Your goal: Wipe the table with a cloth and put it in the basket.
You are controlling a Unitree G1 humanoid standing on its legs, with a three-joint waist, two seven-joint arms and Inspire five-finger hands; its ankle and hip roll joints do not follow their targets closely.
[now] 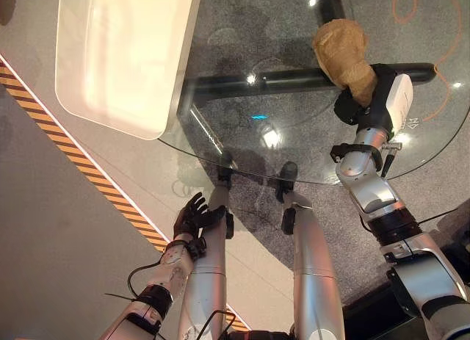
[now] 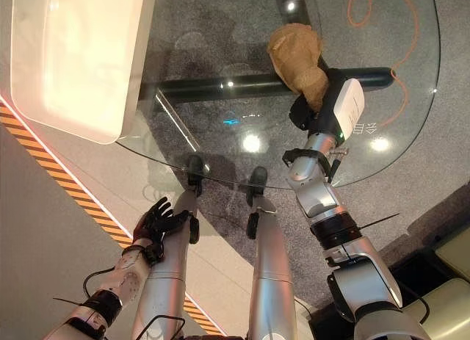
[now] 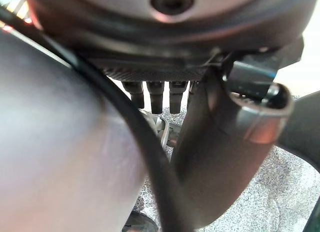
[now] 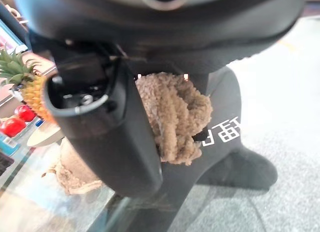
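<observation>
While the right hand (image 1: pixel 354 105) is reached out over the round glass table (image 1: pixel 294 156), a tan fuzzy cloth (image 1: pixel 344 52) is kept bunched up in it. From the head views the cloth is seen as a crumpled lump sticking out past the dark fingers, resting on or just above the glass on the robot's right side of the tabletop; which of the two can't really be told. In the right wrist view the cloth (image 4: pixel 175 119) is shown squeezed between the thumb (image 4: pixel 107 137) and the rest of the hand, so it's pretty clearly clamped round the fabric, with more of the cloth spilling down onto the glass below.

A white rounded tray-like surface (image 1: pixel 121 53) is seen at the far left of the table, overlapping the glass edge, well apart from the cloth. A dark bar (image 1: pixel 294 78) is visible through the glass under the tabletop, and an orange-and-black striped line (image 1: pixel 81 164) is laid across the floor on the left.

The left hand (image 1: pixel 192 215) is hung low beside the table, off the glass, with nothing in it and the fingers loosely spread. In the left wrist view a short row of its dark fingers (image 3: pixel 156 95) is shown pointing down over speckled grey carpet (image 3: pixel 285 192).

Some fruit, a pineapple (image 4: pixel 22 84) and red pieces (image 4: pixel 15 122), is caught off to the side in the right wrist view.
</observation>
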